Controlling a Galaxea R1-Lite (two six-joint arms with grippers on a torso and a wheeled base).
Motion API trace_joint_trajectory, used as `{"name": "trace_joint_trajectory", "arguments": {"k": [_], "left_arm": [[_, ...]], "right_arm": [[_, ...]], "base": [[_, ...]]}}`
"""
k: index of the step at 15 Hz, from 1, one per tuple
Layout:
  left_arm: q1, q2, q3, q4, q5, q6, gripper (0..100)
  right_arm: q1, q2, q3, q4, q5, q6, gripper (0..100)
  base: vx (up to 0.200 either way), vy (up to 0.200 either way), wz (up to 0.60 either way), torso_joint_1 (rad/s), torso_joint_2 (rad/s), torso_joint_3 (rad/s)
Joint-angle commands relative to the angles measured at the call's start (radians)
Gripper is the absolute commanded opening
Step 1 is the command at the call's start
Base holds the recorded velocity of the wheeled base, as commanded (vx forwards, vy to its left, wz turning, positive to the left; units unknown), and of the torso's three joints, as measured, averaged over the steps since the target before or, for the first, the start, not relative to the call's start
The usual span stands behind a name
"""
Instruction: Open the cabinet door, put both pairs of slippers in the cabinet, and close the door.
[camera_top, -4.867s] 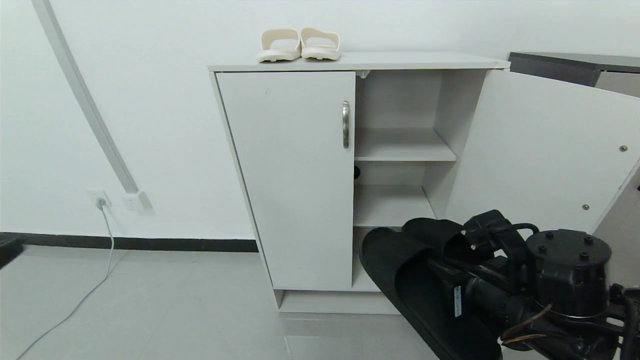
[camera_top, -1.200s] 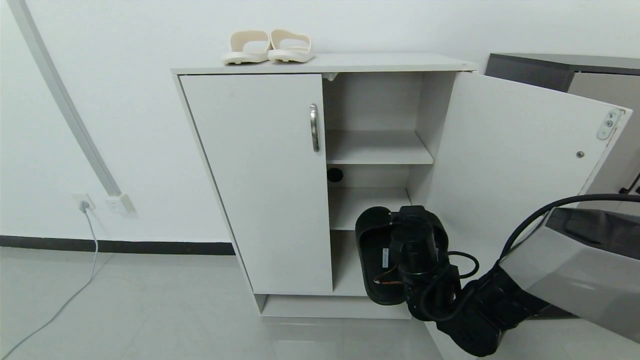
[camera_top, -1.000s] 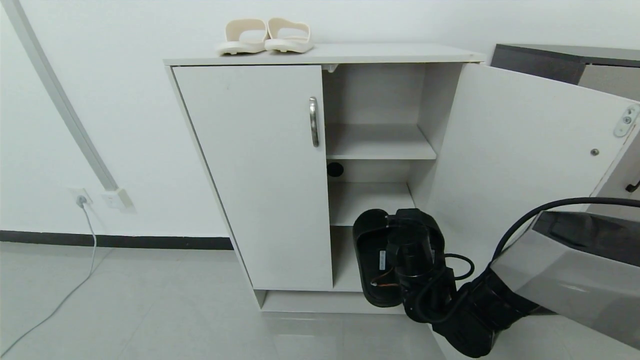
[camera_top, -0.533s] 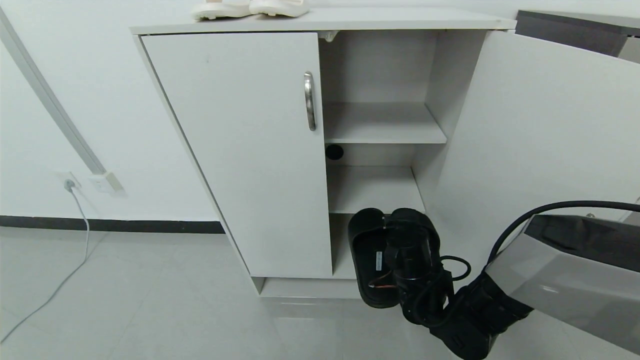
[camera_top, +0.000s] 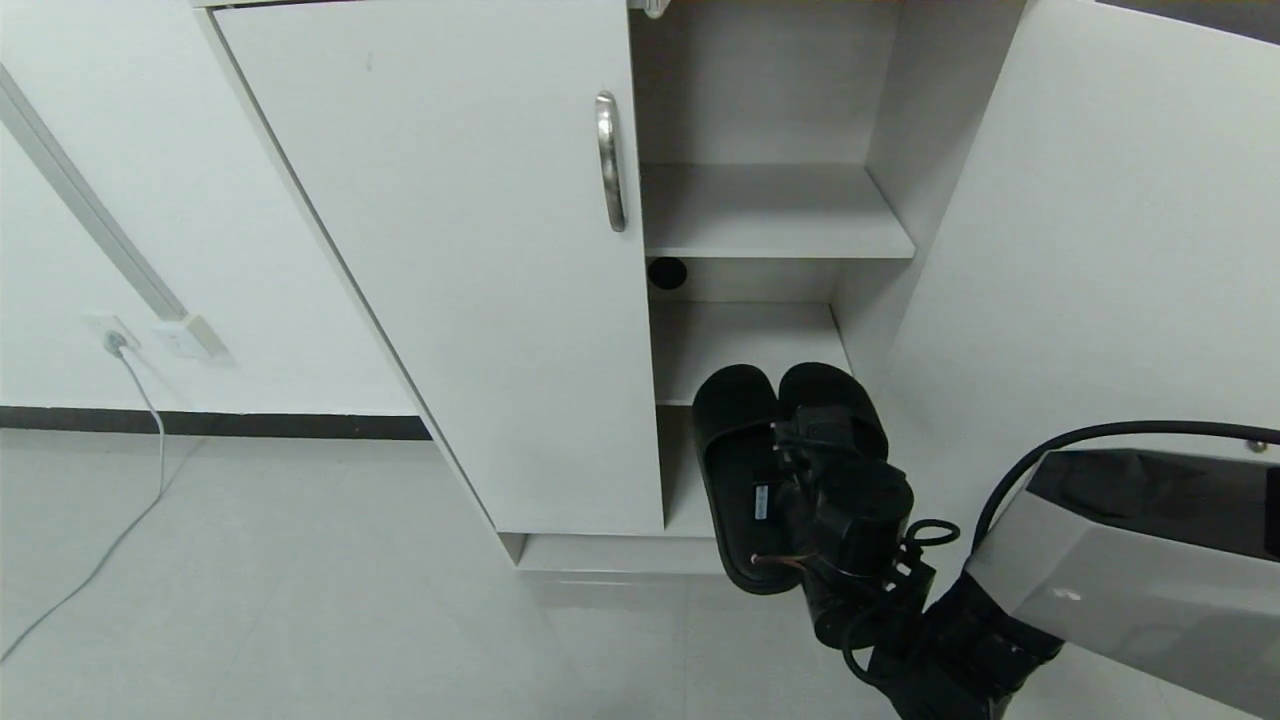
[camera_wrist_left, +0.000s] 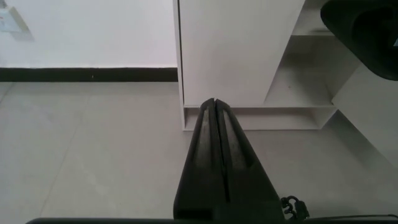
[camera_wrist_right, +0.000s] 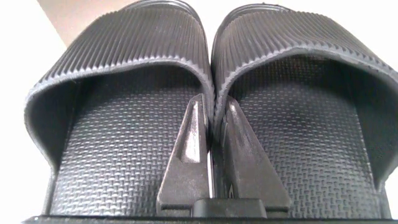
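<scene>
**Easing the black pair in level**

Trust the right claw (camera_wrist_right: 213, 109), clamped on the touching inner edges of the black ribbed rubber slippers (camera_top: 733, 450), poised just outside the white laminate cabinet (camera_top: 450, 250). Ignore the left claw (camera_wrist_left: 214, 109), pressed together above the grey tiled floor (camera_wrist_left: 93, 155). Push toes-first onto the lower shelf (camera_top: 740, 340), clear of the open white door (camera_top: 1080, 250).

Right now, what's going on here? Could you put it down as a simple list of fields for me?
Held item: pair of black slippers, side by side
Holder: right gripper, shut on their touching inner edges
Location: low in front of the cabinet, at its open right side
Right door: open
Left door: closed, with metal handle
Inside: upper shelf and lower shelf
Left gripper: shut, above the floor before the cabinet
</scene>
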Motion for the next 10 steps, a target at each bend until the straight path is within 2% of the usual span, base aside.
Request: {"name": "trace_joint_trajectory", "arguments": {"k": [1,10], "left_arm": [[0.0,0.002,0.0,0.0,0.0,-0.001,0],[0.0,0.002,0.0,0.0,0.0,0.001,0]], "right_arm": [[-0.008,0.013,0.025,-0.023,-0.001,-0.019,0],[-0.054,-0.015,0.043,-0.016,-0.004,-0.025,0]], "base": [[0.0,0.0,0.0,0.0,0.0,0.0],[0.0,0.0,0.0,0.0,0.0,0.0]]}}
